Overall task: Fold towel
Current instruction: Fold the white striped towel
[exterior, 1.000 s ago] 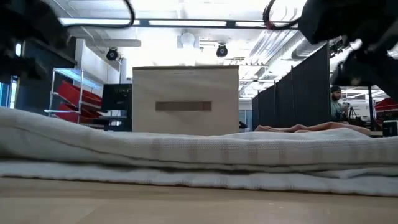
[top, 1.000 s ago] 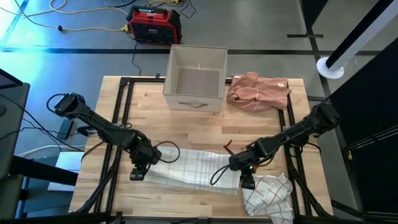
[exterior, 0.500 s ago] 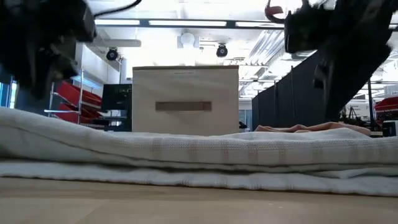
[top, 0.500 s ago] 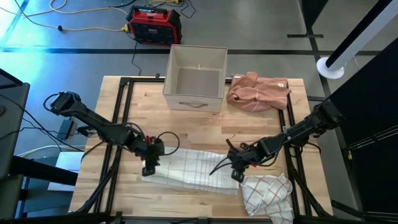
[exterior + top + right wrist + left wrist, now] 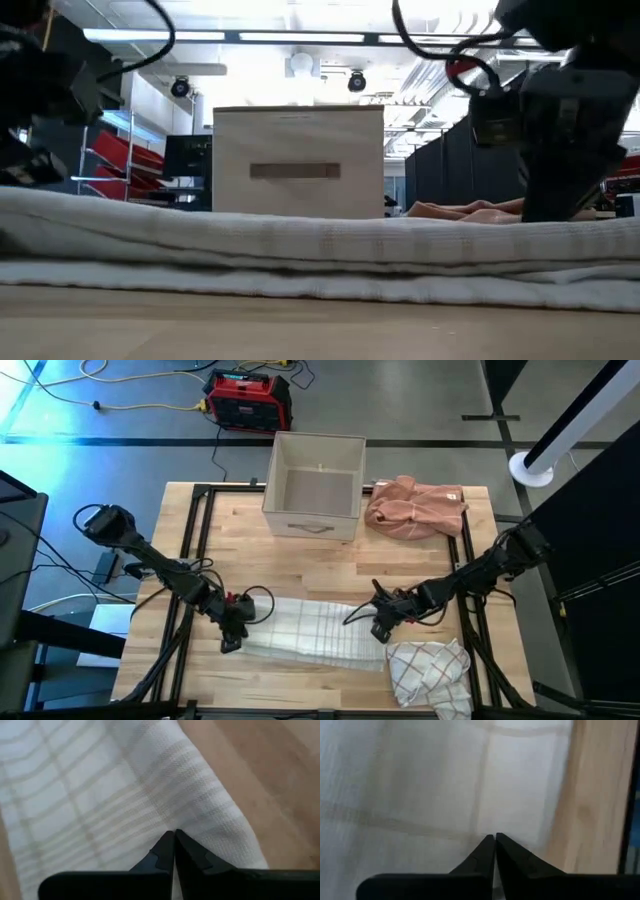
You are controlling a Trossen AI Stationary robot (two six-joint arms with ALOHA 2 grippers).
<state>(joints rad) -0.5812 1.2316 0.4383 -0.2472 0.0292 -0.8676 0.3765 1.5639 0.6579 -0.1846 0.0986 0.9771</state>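
Towel (image 5: 310, 630): woven cloth, matt, faint check. Table (image 5: 330, 565): pale wood, smooth. Box (image 5: 315, 485) at far edge: matt fabric.

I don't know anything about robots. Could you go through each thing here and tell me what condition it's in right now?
checked towel: folded into a long strip, lying flat on the table.
left gripper: shut, empty, over the strip's left end.
right gripper: shut, empty, over the strip's right end.
second checked towel: crumpled at the table's front right.
pink cloth: bunched up, back right.
beige box: open-topped, looks empty.
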